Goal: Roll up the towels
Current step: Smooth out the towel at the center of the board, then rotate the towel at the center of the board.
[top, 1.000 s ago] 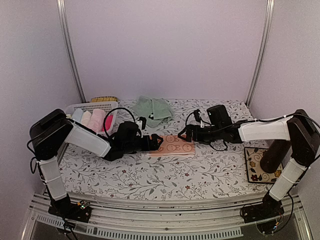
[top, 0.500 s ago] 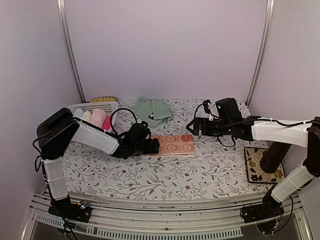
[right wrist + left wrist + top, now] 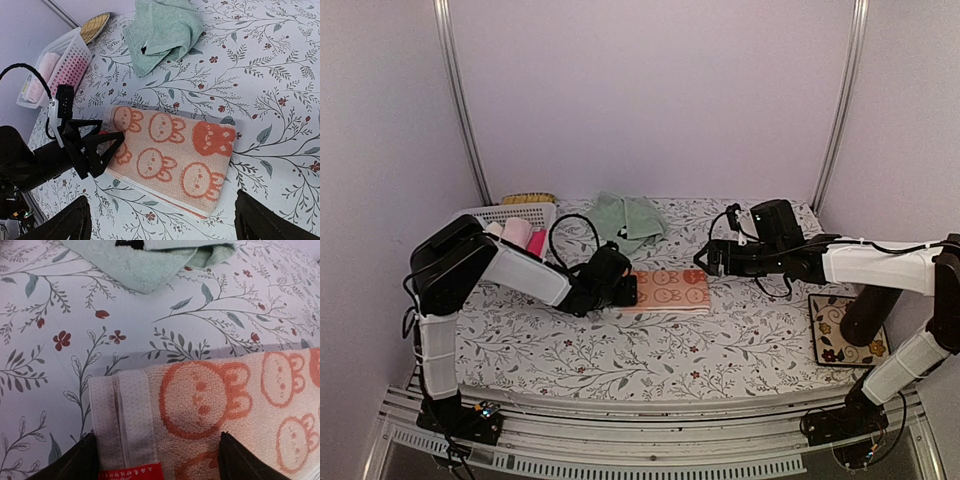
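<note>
Left hand (image 3: pixel 629 290): fingers apart, straddling the hemmed short end of the orange towel (image 3: pixel 670 291); not clamped.
Right hand (image 3: pixel 705 262): spread wide over the towel's opposite end, holding nothing.
Orange towel: flat on the worktop (image 3: pixel 620 350) between the hands; no turn rolled.
Green towel (image 3: pixel 625 220): crumpled beyond both hands, untouched.
Progress: early, I judge; both rolls remain.
Surroundings: white basket (image 3: pixel 480 213) of rolled cloths beyond the left hand; nothing obstructs.

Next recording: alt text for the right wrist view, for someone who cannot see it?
An orange rabbit-print towel lies flat on a floral tablecloth, with the left claw open at its left end. Behind it sit a crumpled green towel and a white basket holding pink rolls.
</note>
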You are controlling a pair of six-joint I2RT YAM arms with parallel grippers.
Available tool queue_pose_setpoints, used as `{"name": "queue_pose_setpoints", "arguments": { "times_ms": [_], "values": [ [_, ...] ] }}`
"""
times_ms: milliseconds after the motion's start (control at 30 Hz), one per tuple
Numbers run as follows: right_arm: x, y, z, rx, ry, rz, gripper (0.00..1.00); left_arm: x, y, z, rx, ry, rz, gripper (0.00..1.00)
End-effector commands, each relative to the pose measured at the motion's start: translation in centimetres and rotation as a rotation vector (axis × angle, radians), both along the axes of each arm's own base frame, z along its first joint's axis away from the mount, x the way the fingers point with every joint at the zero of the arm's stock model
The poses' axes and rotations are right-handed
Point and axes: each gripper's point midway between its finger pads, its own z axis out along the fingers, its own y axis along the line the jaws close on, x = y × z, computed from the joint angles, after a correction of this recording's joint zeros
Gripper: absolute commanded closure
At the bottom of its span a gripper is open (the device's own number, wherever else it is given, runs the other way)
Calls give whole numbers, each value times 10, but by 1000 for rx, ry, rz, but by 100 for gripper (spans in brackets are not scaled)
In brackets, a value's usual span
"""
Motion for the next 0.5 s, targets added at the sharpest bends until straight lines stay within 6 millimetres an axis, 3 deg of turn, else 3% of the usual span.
{"name": "queue_pose_setpoints", "arguments": {
  "times_ms": [0, 267, 433, 467],
  "values": [
    [-1, -3, 8, -11, -32, 1, 0, -14, -6, -36, 78, 92, -85, 19],
    [0, -21, 28, -20, -73, -40, 0, -7, -67, -39, 69, 31, -405, 26],
    [-3, -39, 44, -32, -113, -83, 1, 18, -100, -46, 171, -30, -541, 23],
    [-3, -44, 44, -40, -115, -96, 1, 21, -108, -47, 173, -32, -579, 34]
  ]
}}
